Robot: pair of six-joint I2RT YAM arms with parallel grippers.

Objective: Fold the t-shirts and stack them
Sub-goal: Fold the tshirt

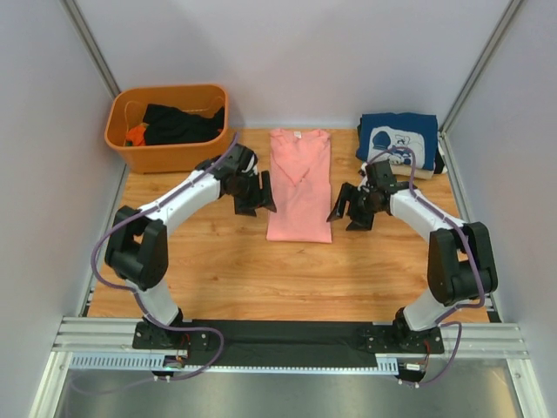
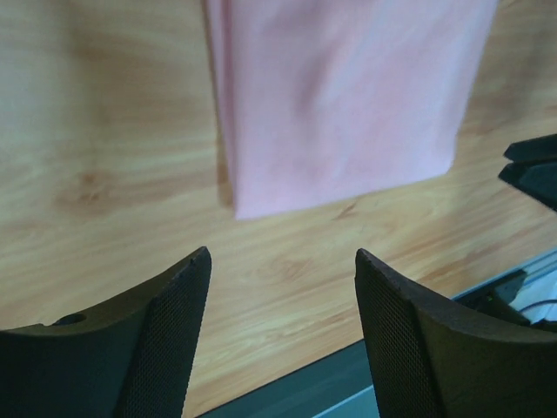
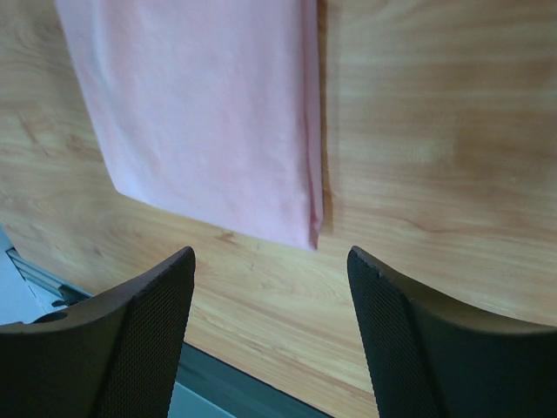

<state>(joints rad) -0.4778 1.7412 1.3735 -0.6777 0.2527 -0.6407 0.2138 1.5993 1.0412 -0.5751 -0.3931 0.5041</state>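
Observation:
A salmon-pink t-shirt (image 1: pixel 298 183) lies flat in the middle of the table, folded into a long narrow strip with its collar at the far end. It shows in the left wrist view (image 2: pixel 348 96) and the right wrist view (image 3: pixel 209 113). My left gripper (image 1: pixel 258 197) is open and empty just left of the strip. My right gripper (image 1: pixel 348 209) is open and empty just right of it. A folded navy t-shirt with white cartoon print (image 1: pixel 399 139) lies at the back right on a beige one (image 1: pixel 424 173). A dark shirt (image 1: pixel 178 124) lies in the orange tub.
The orange plastic tub (image 1: pixel 174 152) stands at the back left, with dark and orange cloth inside. Grey walls enclose the table on three sides. A metal rail (image 1: pixel 287 344) runs along the near edge at the arm bases.

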